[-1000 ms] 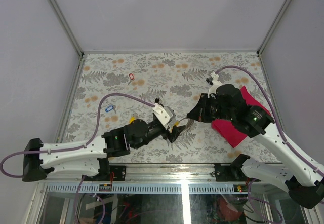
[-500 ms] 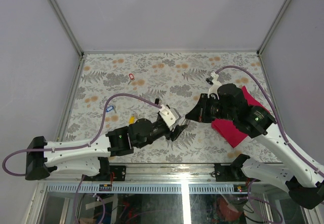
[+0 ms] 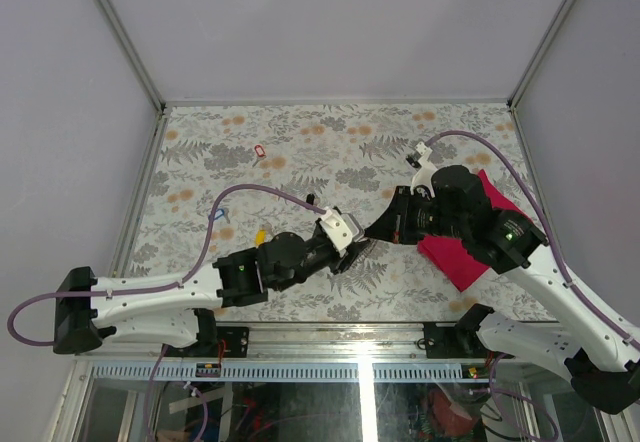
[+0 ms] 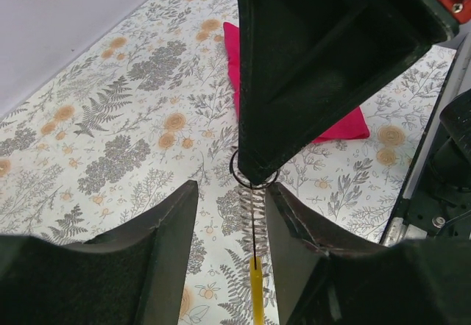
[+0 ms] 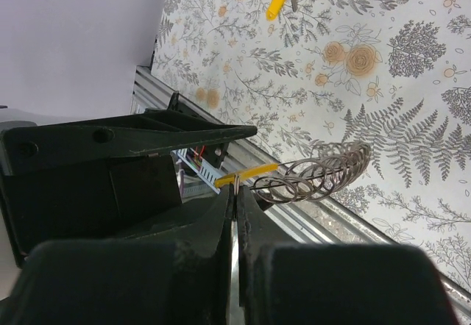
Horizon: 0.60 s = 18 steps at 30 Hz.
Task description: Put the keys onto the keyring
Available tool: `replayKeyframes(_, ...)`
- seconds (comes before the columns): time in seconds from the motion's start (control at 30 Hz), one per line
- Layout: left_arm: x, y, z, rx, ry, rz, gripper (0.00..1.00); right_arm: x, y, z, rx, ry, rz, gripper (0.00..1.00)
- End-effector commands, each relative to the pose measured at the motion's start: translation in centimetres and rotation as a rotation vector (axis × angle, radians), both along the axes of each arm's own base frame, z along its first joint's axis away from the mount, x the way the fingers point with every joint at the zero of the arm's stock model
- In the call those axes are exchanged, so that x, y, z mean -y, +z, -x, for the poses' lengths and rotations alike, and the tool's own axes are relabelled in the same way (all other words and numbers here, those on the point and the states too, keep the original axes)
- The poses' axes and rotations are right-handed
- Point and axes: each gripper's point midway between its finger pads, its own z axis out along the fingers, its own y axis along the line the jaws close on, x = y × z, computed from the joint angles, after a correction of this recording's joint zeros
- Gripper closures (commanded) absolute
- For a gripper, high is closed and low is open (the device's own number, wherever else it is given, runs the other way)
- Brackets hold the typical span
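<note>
Honestly, my right fingers (image 5: 213, 229) barely pinch the keyring (image 5: 324, 172); my spread left fingers (image 4: 165, 244) could knock it free closing.

Counter (image 3: 300, 132) printed all over with grey ferns and orange blossoms. Toward the far left, a red key (image 3: 260, 150), lying alone, well apart from the rest. Nearer, close to the left edge, a blue key (image 3: 222, 217). Just right of that and slightly nearer, a yellow key (image 3: 261, 232), flat on the print, grey metal blade beside its plastic head. On the right side, a magenta cloth (image 3: 452, 255), lying flat, partly hidden.
</note>
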Motion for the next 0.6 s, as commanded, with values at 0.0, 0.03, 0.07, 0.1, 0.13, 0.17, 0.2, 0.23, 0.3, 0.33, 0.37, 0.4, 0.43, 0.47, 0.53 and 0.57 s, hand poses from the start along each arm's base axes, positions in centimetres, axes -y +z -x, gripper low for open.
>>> replayKeyframes(0.0, 0.2, 3.0, -0.5, 0.051, 0.022, 0.065, 0.60, -0.6, 4.0, 0.6, 0.068, 0.039, -0.111, 1.00)
replayKeyframes(0.03, 0.2, 3.1, -0.5, 0.054, 0.025, 0.068, 0.62, -0.6, 4.0, 0.7, 0.065, 0.040, -0.112, 1.00)
replayKeyframes(0.07, 0.1, 3.3, -0.6, 0.059, 0.027, 0.072, 0.65, -0.6, 3.9, 0.7, 0.061, 0.044, -0.112, 1.00)
replayKeyframes(0.1, 0.1, 3.4, -0.7, 0.062, 0.030, 0.077, 0.67, -0.7, 3.8, 0.8, 0.057, 0.048, -0.113, 1.00)
replayKeyframes(0.13, 0.1, 3.7, -0.7, 0.066, 0.033, 0.088, 0.69, -0.7, 3.7, 0.9, 0.052, 0.051, -0.114, 1.00)
replayKeyframes(0.17, 0.1, 3.9, -0.8, 0.069, 0.037, 0.096, 0.69, -0.7, 3.6, 1.0, 0.049, 0.053, -0.114, 1.00)
replayKeyframes(0.2, 0.1, 4.1, -0.8, 0.073, 0.038, 0.105, 0.69, -0.7, 3.5, 1.1, 0.044, 0.055, -0.114, 1.00)
replayKeyframes(0.23, 0.1, 4.4, -0.8, 0.076, 0.038, 0.114, 0.69, -0.6, 3.3, 1.2, 0.039, 0.055, -0.112, 1.00)
replayKeyframes(0.3, 0.1, 4.8, -0.8, 0.082, 0.037, 0.131, 0.72, -0.6, 3.1, 1.3, 0.033, 0.058, -0.114, 1.00)
replayKeyframes(0.33, 0.1, 5.0, -0.8, 0.086, 0.036, 0.137, 0.74, -0.6, 3.0, 1.3, 0.031, 0.059, -0.114, 1.00)
replayKeyframes(0.37, 0.1, 5.1, -0.7, 0.091, 0.029, 0.144, 0.76, -0.6, 3.0, 1.4, 0.032, 0.060, -0.115, 1.00)
replayKeyframes(0.4, 0.2, 5.2, -0.5, 0.095, 0.021, 0.149, 0.78, -0.6, 3.0, 1.4, 0.033, 0.060, -0.115, 1.00)
replayKeyframes(0.43, 0.2, 5.3, -0.4, 0.100, 0.011, 0.153, 0.79, -0.5, 3.0, 1.4, 0.036, 0.060, -0.113, 1.00)
replayKeyframes(0.47, 0.2, 5.3, -0.2, 0.103, 0.001, 0.153, 0.80, -0.4, 3.1, 1.4, 0.044, 0.059, -0.111, 0.99)
replayKeyframes(0.53, 0.1, 5.3, 0.1, 0.104, -0.019, 0.153, 0.84, -0.1, 3.6, 1.3, 0.067, 0.053, -0.107, 0.93)
replayKeyframes(0.57, 0.2, 5.3, 0.4, 0.104, -0.036, 0.154, 0.91, 0.0, 3.9, 1.3, 0.083, 0.053, -0.108, 0.89)
